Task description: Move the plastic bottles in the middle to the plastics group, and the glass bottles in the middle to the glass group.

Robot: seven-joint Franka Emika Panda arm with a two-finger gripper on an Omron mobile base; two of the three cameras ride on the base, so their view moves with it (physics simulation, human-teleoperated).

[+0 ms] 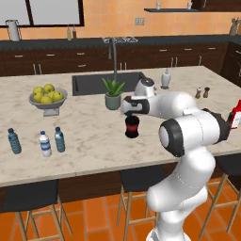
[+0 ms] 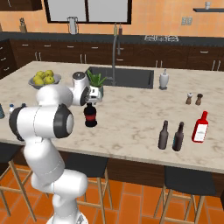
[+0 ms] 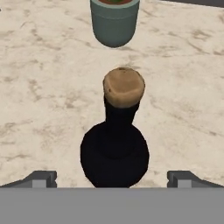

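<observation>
- Hand view: gripper (image 3: pixel 112 178) spread wide, nothing grasped – fingertips (image 3: pixel 41 178) flank the black bottle (image 3: pixel 114 151), cork-topped, upright on the counter (image 3: pixel 43 87).
- Green plant pot (image 3: pixel 114 22) just beyond it.
- Right base view: two slim dark bottles (image 2: pixel 163 135) near the red bottle (image 2: pixel 200 127), well apart from the gripper.

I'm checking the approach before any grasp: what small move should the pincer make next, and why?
Probably ease forward, toward the plant pot. The open pincer hangs above the round-bellied black bottle, its cork ahead of the fingertips, which aren't yet around the neck.
</observation>
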